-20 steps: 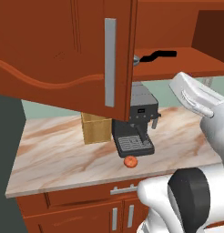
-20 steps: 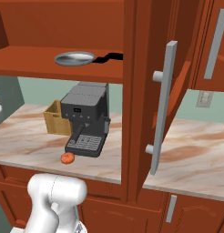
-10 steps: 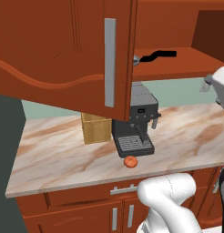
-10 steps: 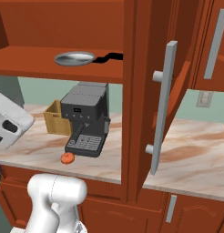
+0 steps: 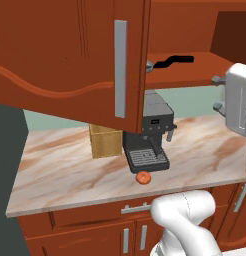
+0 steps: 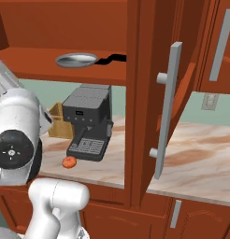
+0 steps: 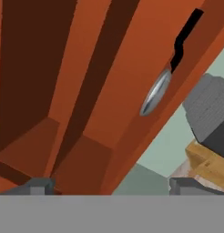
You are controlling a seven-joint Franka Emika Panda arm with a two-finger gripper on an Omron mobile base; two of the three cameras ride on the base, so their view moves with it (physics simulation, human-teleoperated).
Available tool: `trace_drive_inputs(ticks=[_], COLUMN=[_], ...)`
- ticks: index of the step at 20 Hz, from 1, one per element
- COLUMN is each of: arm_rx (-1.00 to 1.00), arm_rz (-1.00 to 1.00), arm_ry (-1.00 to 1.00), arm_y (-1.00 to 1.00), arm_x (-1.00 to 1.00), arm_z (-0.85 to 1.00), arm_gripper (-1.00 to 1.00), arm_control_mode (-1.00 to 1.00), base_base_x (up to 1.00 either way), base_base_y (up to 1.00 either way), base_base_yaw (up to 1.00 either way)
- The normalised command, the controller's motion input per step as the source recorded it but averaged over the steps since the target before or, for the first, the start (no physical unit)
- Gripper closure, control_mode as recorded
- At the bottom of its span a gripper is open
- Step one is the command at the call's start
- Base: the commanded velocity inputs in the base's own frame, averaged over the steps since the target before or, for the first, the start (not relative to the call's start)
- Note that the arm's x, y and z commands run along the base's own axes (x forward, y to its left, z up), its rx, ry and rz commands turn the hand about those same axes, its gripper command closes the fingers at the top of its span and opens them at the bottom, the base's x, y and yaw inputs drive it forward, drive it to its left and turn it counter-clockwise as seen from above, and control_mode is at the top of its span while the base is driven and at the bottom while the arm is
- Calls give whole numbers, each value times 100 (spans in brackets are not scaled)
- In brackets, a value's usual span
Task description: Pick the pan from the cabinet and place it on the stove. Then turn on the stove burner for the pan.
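Setting: marbled beige counter point(image 5: 70, 170) runs across the middle of both base views, red-brown low cabinets with short silver handles below it and a pale green wall behind.
Cabinet: the red-brown wall cabinet point(image 6: 149, 70) stands open; one door point(image 5: 70, 60) with a wavy lower moulding and a long vertical silver bar handle point(image 5: 120, 67) covers the upper left of the left base view, the other door point(image 6: 163, 107) hangs edge-on at centre right of the right base view.
Pan: a shallow round silver-grey pan point(image 6: 76, 59) lies flat on the cabinet's lower shelf, upper left of the right base view; its dark kinked handle point(image 6: 112, 59) points toward the frame's centre. From the left base view the handle and a sliver of rim point(image 5: 150, 64) peek out past the door edge. In the hand view the pan point(image 7: 155, 93) shows as a thin tilted metal ellipse at centre right, handle reaching to the upper right corner.
Counter items: a black and grey coffee machine point(image 6: 89, 121) stands below the shelf, a tan wooden box point(image 5: 105, 141) just beside it, a small orange-red tomato point(image 5: 143, 177) near the machine's drip tray.
Gripper: the gripper point(image 7: 109, 185) sits at the bottom of the hand view, fingertips point(image 7: 38, 185) spread wide with nothing between them, well apart from the pan.
Arm: white links rise at the right edge of the left base view and the left edge of the right base view.
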Motion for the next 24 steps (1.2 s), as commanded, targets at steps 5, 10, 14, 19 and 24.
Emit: trace_drive_inputs(ticks=[5,10,14,19,24], arm_rx=[18,15,11,5,0], arm_rz=[23,21,18,16,18], arm_ry=[2,0,3,7,8], arm_y=[14,30,41,46,44], arm_x=[62,43,39,33,28], arm_z=[-16,-10,-3,0,0], arm_gripper=[-100,-100,-100,-100,-100], arm_control_mode=[-100,-100,-100,-100,-100], base_base_x=[0,0,0,0,0], base_base_y=[0,0,0,0,0], base_base_yaw=[0,0,0,0,0])
